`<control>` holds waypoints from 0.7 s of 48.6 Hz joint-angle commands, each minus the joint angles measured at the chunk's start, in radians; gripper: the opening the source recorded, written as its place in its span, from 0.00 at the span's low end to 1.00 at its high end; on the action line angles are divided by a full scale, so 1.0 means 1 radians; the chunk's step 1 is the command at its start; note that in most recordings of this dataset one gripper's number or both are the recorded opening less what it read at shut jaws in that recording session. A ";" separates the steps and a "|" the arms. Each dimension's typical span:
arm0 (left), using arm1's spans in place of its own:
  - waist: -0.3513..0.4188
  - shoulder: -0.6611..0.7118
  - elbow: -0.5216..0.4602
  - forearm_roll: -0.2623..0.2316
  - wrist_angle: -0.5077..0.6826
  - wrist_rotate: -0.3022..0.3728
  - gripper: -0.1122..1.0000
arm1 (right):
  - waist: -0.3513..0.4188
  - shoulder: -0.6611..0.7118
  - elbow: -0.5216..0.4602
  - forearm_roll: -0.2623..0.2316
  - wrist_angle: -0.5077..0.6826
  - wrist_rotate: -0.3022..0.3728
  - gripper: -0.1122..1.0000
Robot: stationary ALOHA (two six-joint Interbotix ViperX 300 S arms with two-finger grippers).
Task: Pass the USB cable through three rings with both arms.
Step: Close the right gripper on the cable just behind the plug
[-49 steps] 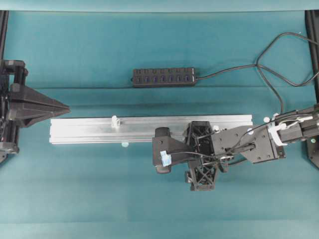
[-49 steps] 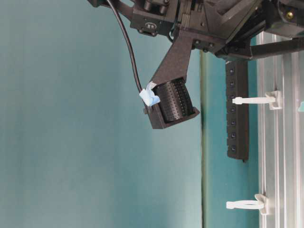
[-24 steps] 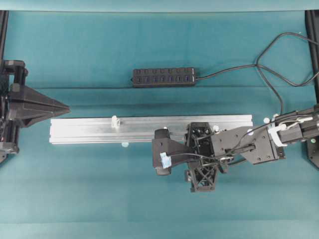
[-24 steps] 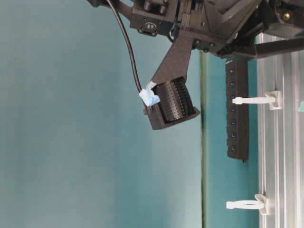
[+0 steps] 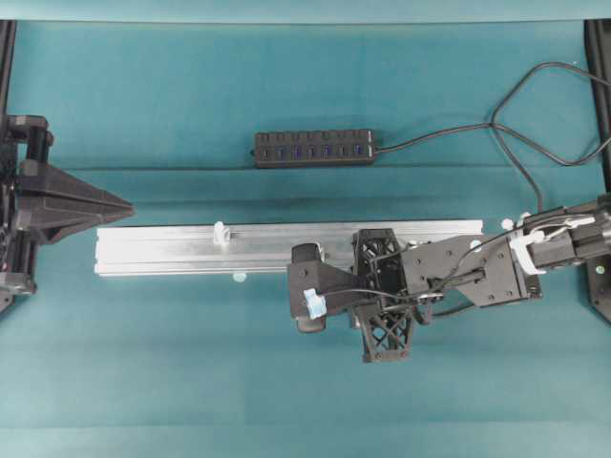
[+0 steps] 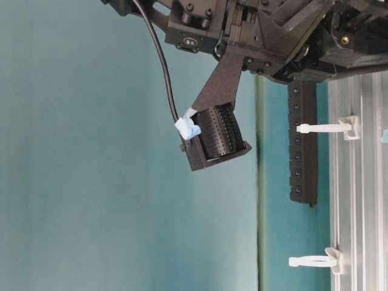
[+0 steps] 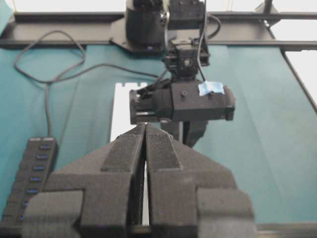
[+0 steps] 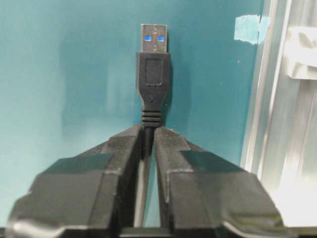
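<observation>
Right wrist view: right claw (image 8: 147,136) pinches USB cable (image 8: 152,79) behind the plug; next, aim at first ring (image 5: 220,233); left claw (image 7: 145,130) closed, empty

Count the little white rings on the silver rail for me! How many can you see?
2 in the table-level view: one ring farther along the rail, one ring near the bottom. A third may hide behind the arm.

Your two arms are matte black. The left end effector (image 5: 119,206) tapers to a pointed wedge with rough, grainy faces. The right end effector (image 5: 304,294) carries a perforated black drum, a pale blue tape tab (image 6: 188,128), an open lattice bracket (image 5: 382,305), small screws and thin black cables.
</observation>
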 commanded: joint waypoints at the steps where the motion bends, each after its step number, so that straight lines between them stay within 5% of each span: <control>1: -0.002 0.003 -0.029 0.003 -0.005 -0.002 0.12 | -0.023 0.011 0.005 -0.002 0.003 -0.014 0.06; 34: -0.002 0.003 -0.029 0.003 -0.006 0.000 0.12 | -0.003 0.012 0.005 0.017 0.006 -0.014 0.05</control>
